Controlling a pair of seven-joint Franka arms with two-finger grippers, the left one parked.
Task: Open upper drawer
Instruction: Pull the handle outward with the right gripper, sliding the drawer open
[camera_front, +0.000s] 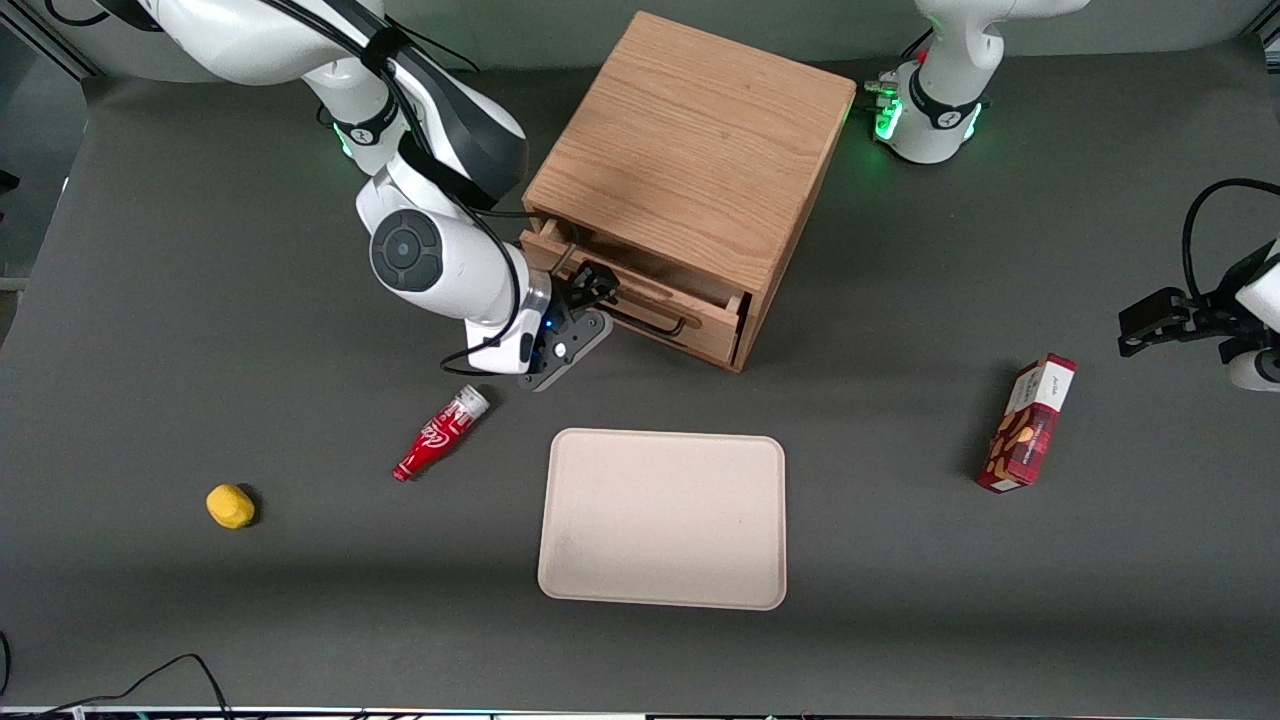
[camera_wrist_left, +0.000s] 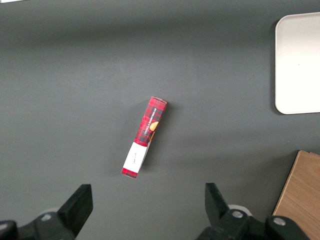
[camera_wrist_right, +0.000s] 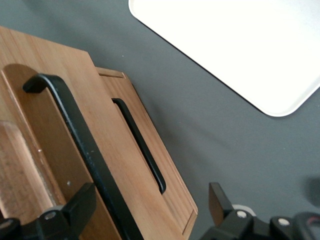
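The oak cabinet (camera_front: 690, 150) stands in the middle of the table. Its upper drawer (camera_front: 690, 318) sticks out a little, with a dark gap showing above its front. Its thin black bar handle (camera_front: 655, 326) runs along the front. My right gripper (camera_front: 592, 288) is at the handle's end toward the working arm. In the right wrist view the gripper (camera_wrist_right: 150, 195) is open. The upper drawer's handle (camera_wrist_right: 75, 140) passes between the fingers, close to one finger (camera_wrist_right: 75, 207). The lower drawer (camera_wrist_right: 170, 192) and its handle (camera_wrist_right: 140, 147) lie beside it.
A cream tray (camera_front: 662, 518) lies nearer the front camera than the cabinet. A red bottle (camera_front: 440, 432) lies on the table just below my gripper. A yellow lump (camera_front: 230, 506) sits toward the working arm's end. A red box (camera_front: 1028, 424) lies toward the parked arm's end.
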